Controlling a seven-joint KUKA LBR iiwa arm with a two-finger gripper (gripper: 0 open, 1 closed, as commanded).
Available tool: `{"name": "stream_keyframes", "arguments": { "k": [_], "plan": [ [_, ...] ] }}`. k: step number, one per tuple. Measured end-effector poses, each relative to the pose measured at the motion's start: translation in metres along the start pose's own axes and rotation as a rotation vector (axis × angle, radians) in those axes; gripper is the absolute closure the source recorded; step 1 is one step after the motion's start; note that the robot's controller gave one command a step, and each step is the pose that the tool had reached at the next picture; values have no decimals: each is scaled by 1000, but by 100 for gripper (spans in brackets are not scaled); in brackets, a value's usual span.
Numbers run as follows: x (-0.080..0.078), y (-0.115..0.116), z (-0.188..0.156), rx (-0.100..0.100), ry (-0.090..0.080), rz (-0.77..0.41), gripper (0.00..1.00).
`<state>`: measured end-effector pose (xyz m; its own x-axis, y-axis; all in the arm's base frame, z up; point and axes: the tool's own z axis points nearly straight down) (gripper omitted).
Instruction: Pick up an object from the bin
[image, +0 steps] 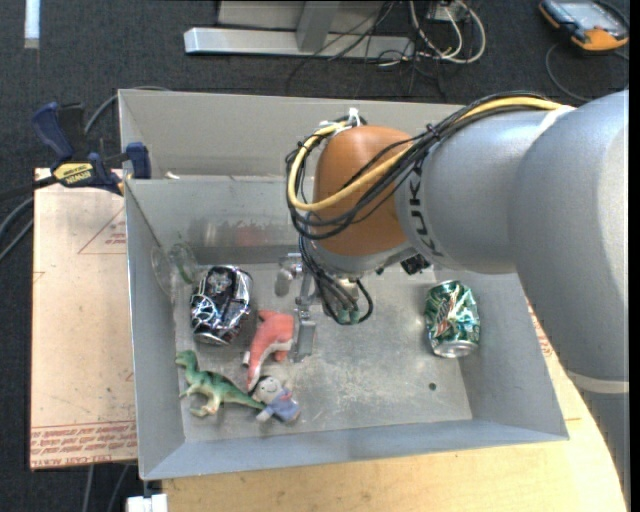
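Pincer (301, 332): low in the bin, left of the floor's middle, under the orange wrist cover (355, 190). Whether it stands wide or narrow cannot be told from this angle, and nothing is seen held in it.
Bin (400, 400): grey metal with sloping walls. The things lie loose on its floor, mostly toward the left wall.
Green can (452, 318): crushed, lying alone toward the right wall, well apart from the pincer.
Black can (220, 300): crushed, toward the left wall, near the pink toy.
Pink toy (268, 340): salmon-coloured and fish-like, just beside the pincer on its left, perhaps touching it. As the nearest thing, it is likely the one to pick.
Green dinosaur (212, 385): near the front-left corner.
Small doll (275, 403): by the front wall, against the dinosaur's tail.
Clear piece (175, 265): by the left wall toward the back, too faint to name.
Step in hand: probably settling onto the pink toy. To do it well, centre over its narrow body, stay clear of the black can, close only when straddling it, then lift straight up.
Count: two cans, one pink toy, one dinosaur, one doll, one clear piece.
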<state>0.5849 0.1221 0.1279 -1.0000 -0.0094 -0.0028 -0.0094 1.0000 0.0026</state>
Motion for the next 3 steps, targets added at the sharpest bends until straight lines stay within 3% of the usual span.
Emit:
{"name": "stream_keyframes", "arguments": {
  "k": [1,2,3],
  "plan": [
    [14,59,52,0,-5,-248,0],
    [21,45,41,-1,-1,-234,100],
    [21,45,41,-2,-1,-234,100]
  ]
}}
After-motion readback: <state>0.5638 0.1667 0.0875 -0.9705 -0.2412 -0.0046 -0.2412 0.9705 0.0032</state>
